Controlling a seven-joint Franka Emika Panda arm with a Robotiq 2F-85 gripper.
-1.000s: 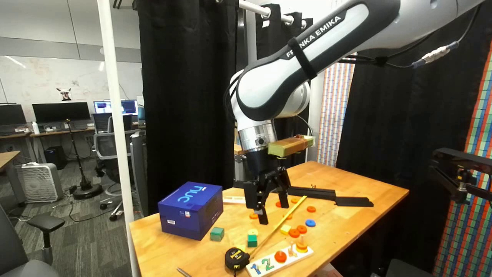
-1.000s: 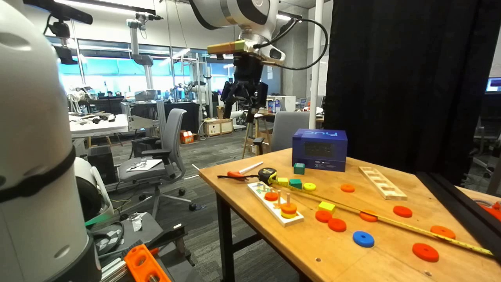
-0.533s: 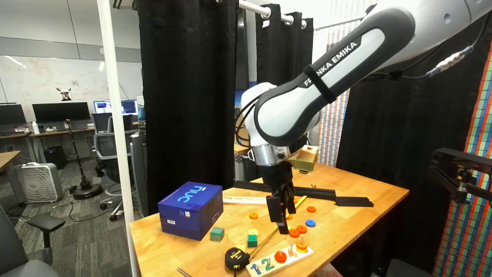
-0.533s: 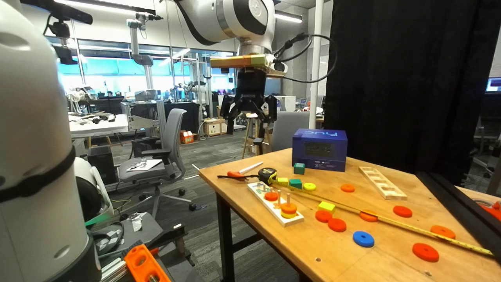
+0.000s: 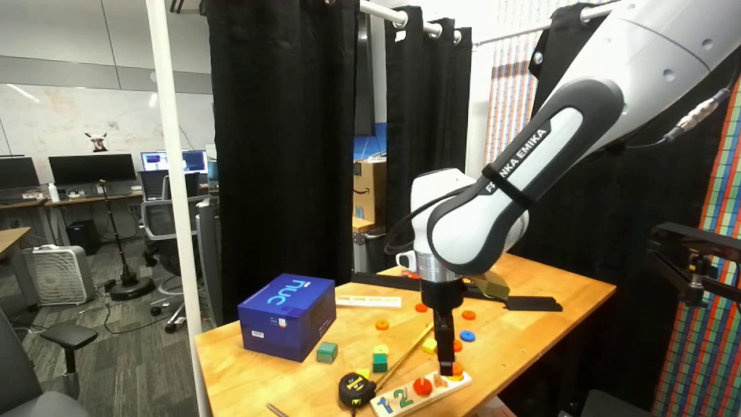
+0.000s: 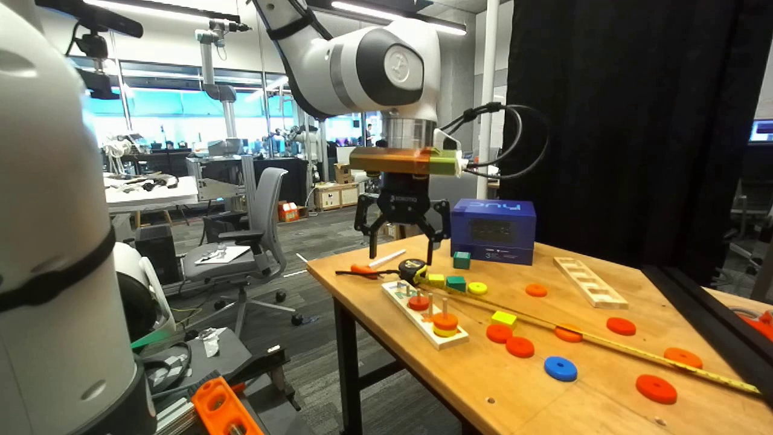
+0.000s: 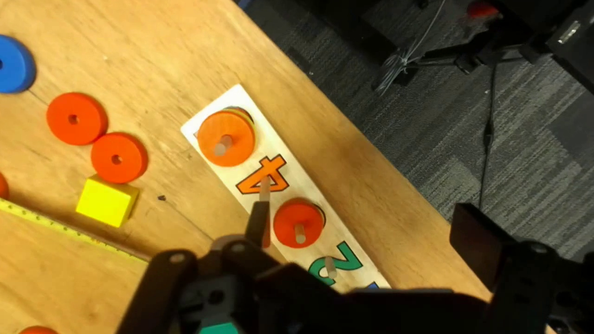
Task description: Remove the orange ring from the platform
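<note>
The platform is a pale board with pegs and painted numbers, in both exterior views (image 5: 439,391) (image 6: 456,339) and the wrist view (image 7: 297,185). An orange ring (image 7: 234,127) sits on its end peg over a yellow ring; it also shows in an exterior view (image 6: 438,323). A red-orange ring (image 7: 297,215) sits on a middle peg, also seen in an exterior view (image 6: 416,303). My gripper (image 6: 401,257) is open and empty above the board, pointing down. In the wrist view the gripper (image 7: 366,234) has its left finger over the board beside the red-orange ring and its right finger past the table edge.
A blue box (image 6: 493,232) and a tape measure (image 6: 413,271) with its yellow blade (image 6: 525,313) drawn out lie on the table. Loose red-orange rings (image 7: 76,118), a blue ring (image 7: 14,65), a yellow block (image 7: 106,199) and green blocks (image 6: 456,283) are scattered near the board.
The arm has come down and across toward the board, and the gripper has straightened and turned. The fingers stay open. The rings and board have not moved.
</note>
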